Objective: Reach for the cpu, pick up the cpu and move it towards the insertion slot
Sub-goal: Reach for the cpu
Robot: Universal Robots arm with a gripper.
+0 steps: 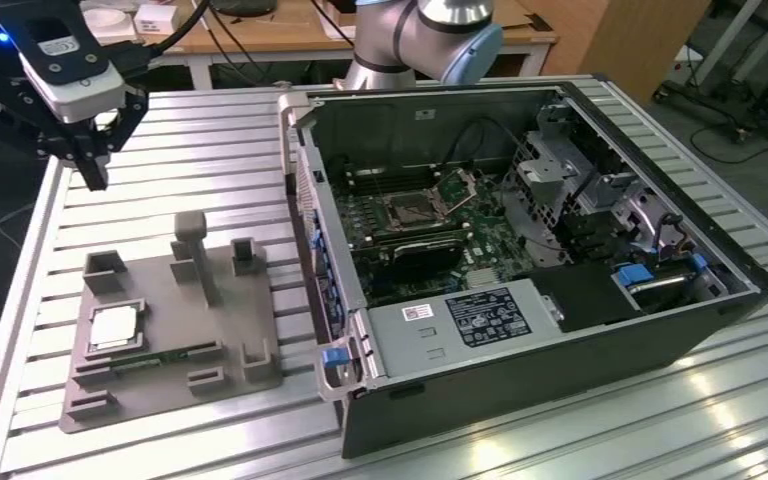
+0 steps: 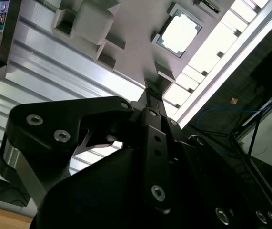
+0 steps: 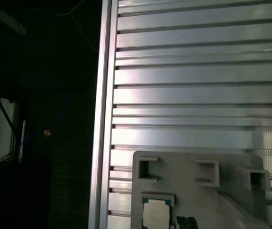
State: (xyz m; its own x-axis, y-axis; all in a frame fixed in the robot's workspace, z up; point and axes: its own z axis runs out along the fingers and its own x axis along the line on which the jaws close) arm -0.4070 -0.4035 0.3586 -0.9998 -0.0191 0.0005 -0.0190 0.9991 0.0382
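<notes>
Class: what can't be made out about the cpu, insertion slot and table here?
- cpu: first wrist view, one side cut off by the picture's edge.
- insertion slot: exterior view, its contacts too small to judge.
- table: second wrist view, largely hidden behind the gripper.

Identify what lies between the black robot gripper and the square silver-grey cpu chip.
In the exterior view: bare ribbed metal table, then the grey tray's raised corner bracket, between gripper and cpu.

cpu on tray at the exterior view's left, insertion slot inside case to its right
</notes>
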